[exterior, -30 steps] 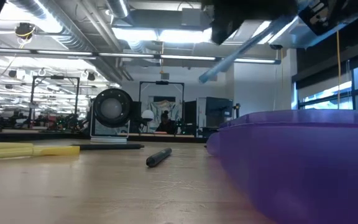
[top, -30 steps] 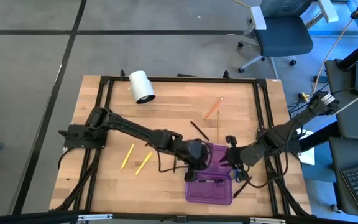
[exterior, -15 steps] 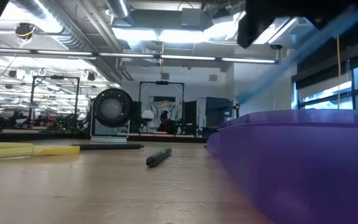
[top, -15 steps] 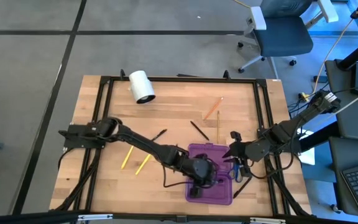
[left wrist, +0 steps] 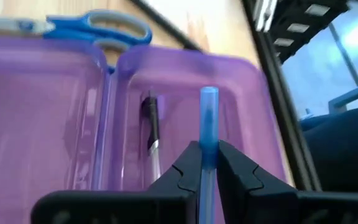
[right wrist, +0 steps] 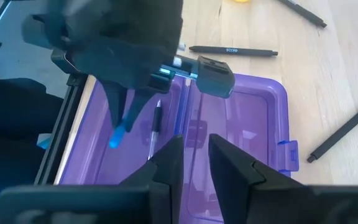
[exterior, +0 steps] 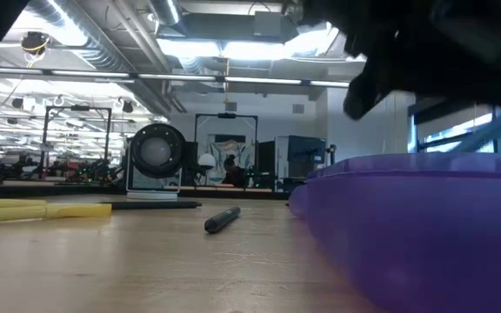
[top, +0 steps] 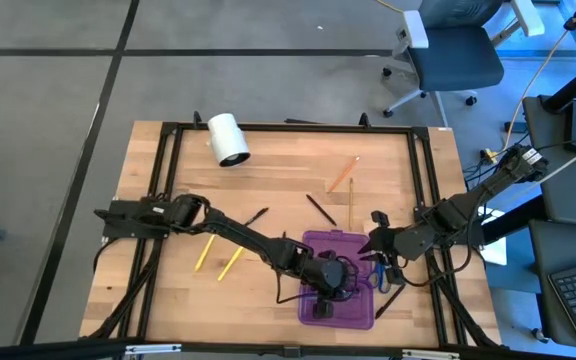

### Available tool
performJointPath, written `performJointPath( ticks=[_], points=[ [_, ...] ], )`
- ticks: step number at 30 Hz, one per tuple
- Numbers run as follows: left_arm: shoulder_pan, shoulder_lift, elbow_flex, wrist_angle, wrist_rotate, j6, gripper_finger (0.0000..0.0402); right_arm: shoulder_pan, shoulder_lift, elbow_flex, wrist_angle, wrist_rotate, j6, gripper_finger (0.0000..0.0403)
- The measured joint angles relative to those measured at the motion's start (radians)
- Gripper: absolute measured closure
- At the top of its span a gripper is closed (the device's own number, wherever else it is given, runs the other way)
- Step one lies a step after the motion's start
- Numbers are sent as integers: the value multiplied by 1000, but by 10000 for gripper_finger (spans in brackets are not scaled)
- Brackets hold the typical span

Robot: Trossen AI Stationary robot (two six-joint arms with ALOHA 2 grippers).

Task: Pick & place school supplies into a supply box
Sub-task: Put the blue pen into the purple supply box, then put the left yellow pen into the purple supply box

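Robotics lab, exposed ceiling ducts (exterior: 85, 39), workbenches, office chair (top: 453, 50)

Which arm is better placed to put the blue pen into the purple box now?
The left. Its hand is shut on the blue pen directly above the purple box. The right hand waits empty beside it.

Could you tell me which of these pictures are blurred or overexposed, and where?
Low view: the near wall of the purple box is a soft blur, the arm above it is a dark smear, and the ceiling lights glare. Left wrist view: the blue pen in the left tool is fairly sharp, while the scissors are soft. Right wrist view: the left arm is smeared.
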Motion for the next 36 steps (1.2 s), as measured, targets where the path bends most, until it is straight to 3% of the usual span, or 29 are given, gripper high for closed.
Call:
performJointPath(
  ticks=[36],
  points=[
    [7, 53, -1, 47, -19, 11, 338, 0, 1, -1, -91, -1, 75, 322]
  ],
)
